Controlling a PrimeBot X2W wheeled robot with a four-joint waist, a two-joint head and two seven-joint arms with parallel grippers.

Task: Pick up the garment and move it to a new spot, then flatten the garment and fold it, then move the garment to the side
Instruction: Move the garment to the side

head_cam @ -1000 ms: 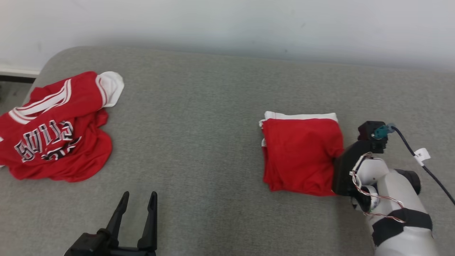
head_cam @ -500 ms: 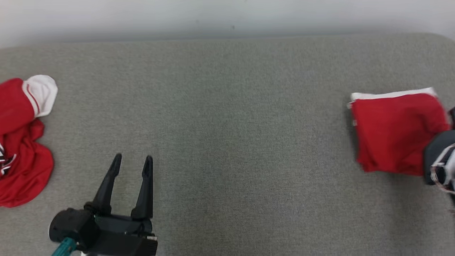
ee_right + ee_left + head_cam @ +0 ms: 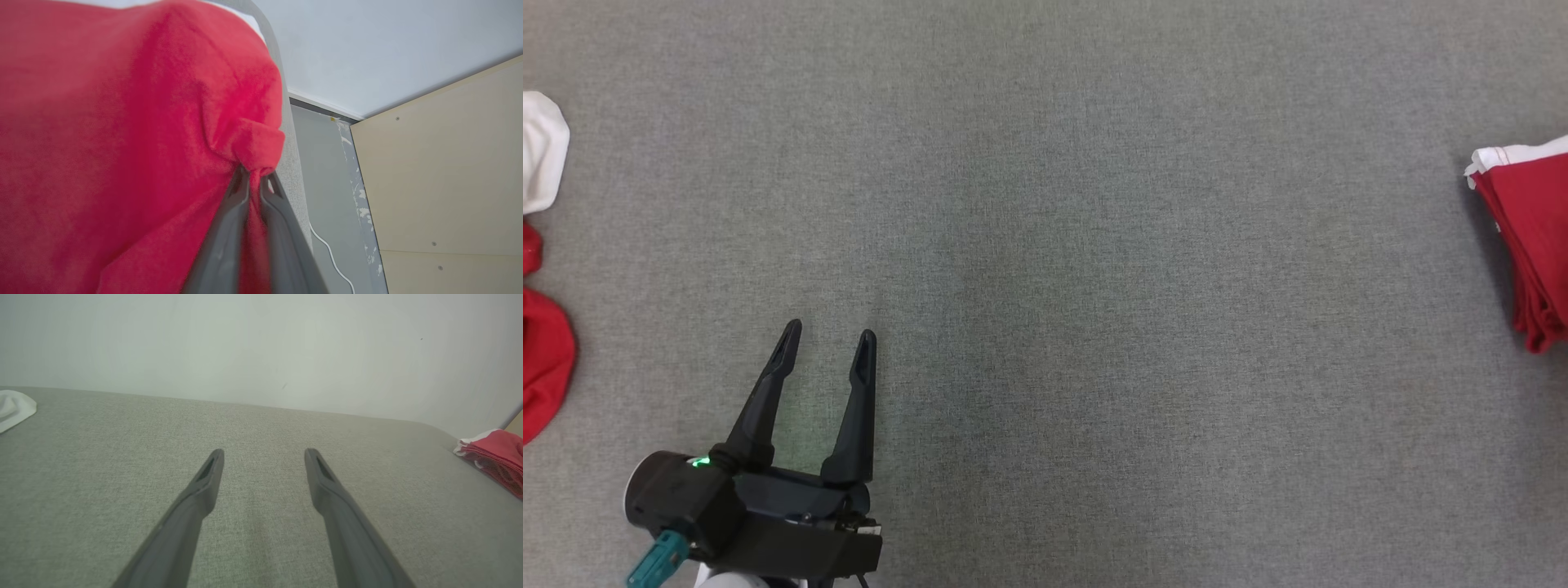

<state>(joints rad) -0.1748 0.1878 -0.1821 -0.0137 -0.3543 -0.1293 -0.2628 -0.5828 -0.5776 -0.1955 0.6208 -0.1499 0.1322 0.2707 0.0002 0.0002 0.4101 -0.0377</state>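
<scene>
Red folded garment (image 3: 1534, 241), white-edged; right tool (image 3: 255, 180) apparently pinching it.

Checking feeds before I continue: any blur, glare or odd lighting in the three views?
Head view: sharp, evenly lit, green LED glowing by the left gripper. Left wrist view: fingers soft-edged, wall pale. Right wrist view: red garment blurred at close range where the right gripper pinches it.

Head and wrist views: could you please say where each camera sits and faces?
Head view: on the head, facing down at the grey fabric surface; open left gripper lower left.
Left wrist view: on the left wrist, facing along its fingers toward a pale wall.
Right wrist view: on the right wrist, right gripper shut on folded red garment.
Shared: all show that garment.
</scene>
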